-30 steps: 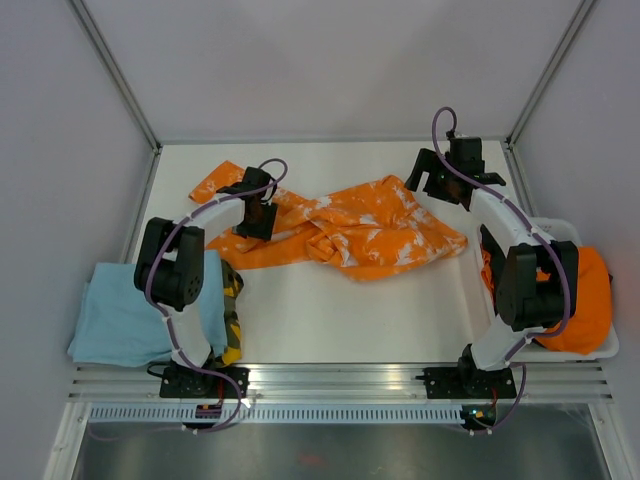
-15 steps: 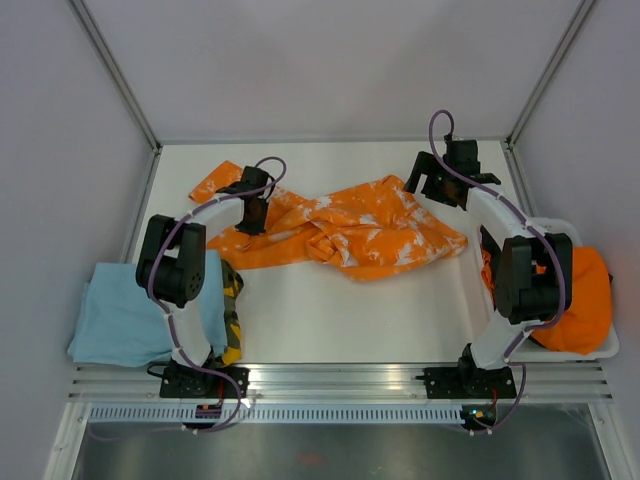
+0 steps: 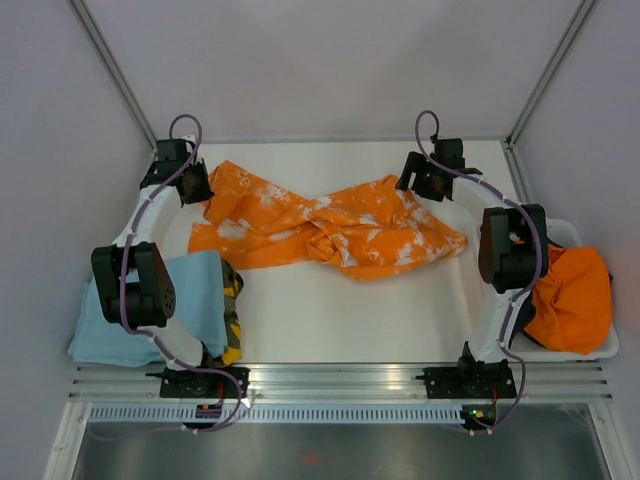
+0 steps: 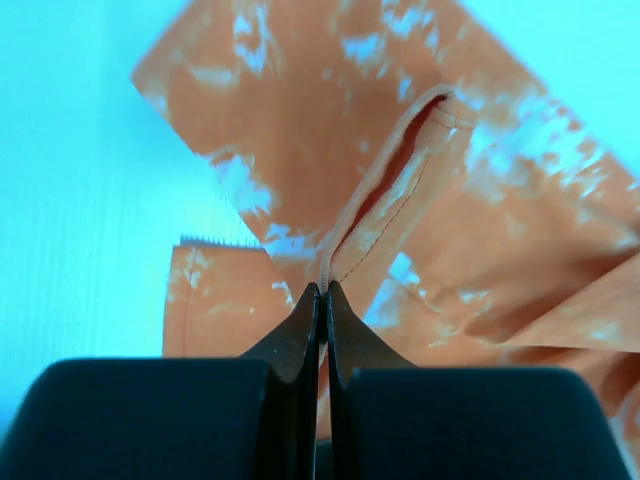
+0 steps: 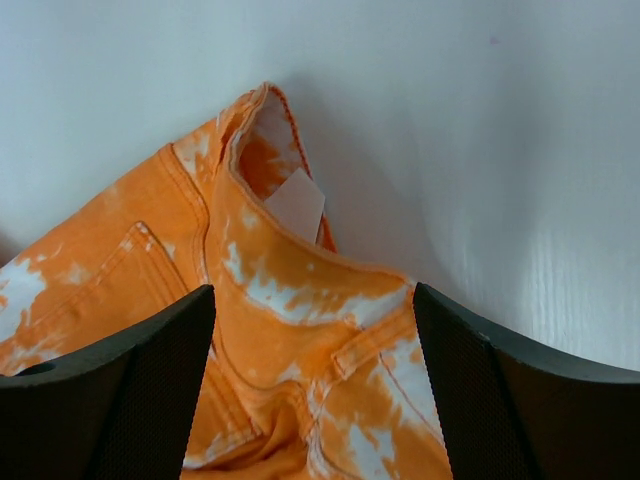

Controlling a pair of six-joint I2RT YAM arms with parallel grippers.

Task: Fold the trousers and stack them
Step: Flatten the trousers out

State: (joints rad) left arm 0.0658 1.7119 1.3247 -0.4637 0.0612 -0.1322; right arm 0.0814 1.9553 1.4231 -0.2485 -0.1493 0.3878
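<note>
Orange white-mottled trousers (image 3: 340,225) lie crumpled across the middle of the table. My left gripper (image 3: 196,190) is at the far left back, shut on the hem edge of one leg; the left wrist view shows the two fingertips pressed together on that seam (image 4: 322,290). My right gripper (image 3: 417,186) hovers over the waistband end at the back right. Its jaws stand open, and the waistband with a white label (image 5: 295,205) lies between the two fingers (image 5: 150,385).
A folded light blue cloth (image 3: 125,315) lies at the near left with a camouflage garment (image 3: 231,300) beside it. A white tray (image 3: 600,345) at the right holds a bundled orange garment (image 3: 575,295). Metal frame posts and grey walls close in the table.
My left gripper shut on the leg hem and carried it left and back, drawing that leg out straighter. My right gripper shifted slightly left over the waistband, still open.
</note>
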